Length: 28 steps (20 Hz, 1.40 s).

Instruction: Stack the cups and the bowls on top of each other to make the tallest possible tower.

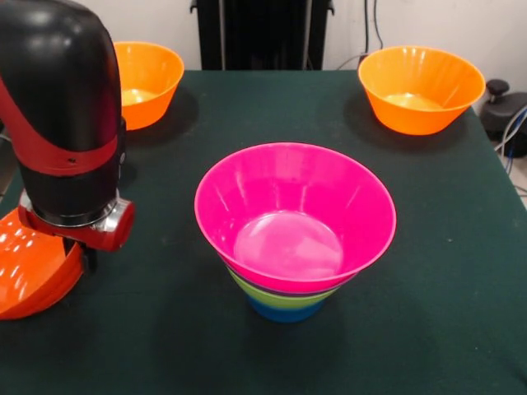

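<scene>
A dark green cloth-covered table (pixel 428 271) fills the scene, with a pale wall and the black robot pedestal (pixel 262 33) at its far side. Near the middle of the table stands the tower (pixel 290 247), a nested stack of glossy plastic bowls that widens upward. Its top member is a large pink bowl (pixel 295 216), upright and open-mouthed. Below the pink rim, a thin purple band, a lime green bowl (pixel 280 298) and a small blue base bowl (pixel 284 312) show as successive bands. Two large yellow-orange plastic bowls stand apart from the stack at the far corners: one far-left bowl (pixel 152 78), partly hidden behind the arm, and one far-right bowl (pixel 422 88). Both are upright and well apart from the tower. At the left edge, the red and black arm (pixel 62 123) descends from above, its wrist ending in a red and silver collar. Directly below and touching the view of this collar lies a wide orange plastic bowl (pixel 29 280), tilted on its side at the table's left edge. The gripper is closed on the rim of the orange bowl. A black object (pixel 504 111) sits beyond the table's right edge.
</scene>
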Tool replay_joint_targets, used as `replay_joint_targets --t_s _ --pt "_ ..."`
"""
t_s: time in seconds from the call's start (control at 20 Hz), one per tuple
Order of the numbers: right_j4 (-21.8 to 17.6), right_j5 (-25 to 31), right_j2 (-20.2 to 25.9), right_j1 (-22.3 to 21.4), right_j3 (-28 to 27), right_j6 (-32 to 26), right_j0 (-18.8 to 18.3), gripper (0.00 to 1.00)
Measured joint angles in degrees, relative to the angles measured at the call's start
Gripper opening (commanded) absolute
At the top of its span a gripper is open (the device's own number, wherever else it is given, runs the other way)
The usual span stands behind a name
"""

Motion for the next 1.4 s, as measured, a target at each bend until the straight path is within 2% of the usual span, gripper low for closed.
replay_joint_targets --t_s 0.55,1.0,1.4 --pt "-0.01 0.87 -3.44 -3.70 6.18 0.00 3.46 0.00" --pt "0.00 3.24 -6.56 -7.23 6.91 0.00 6.63 0.00" --pt "0.00 7.53 -9.47 -11.39 7.68 0.00 9.50 0.00"
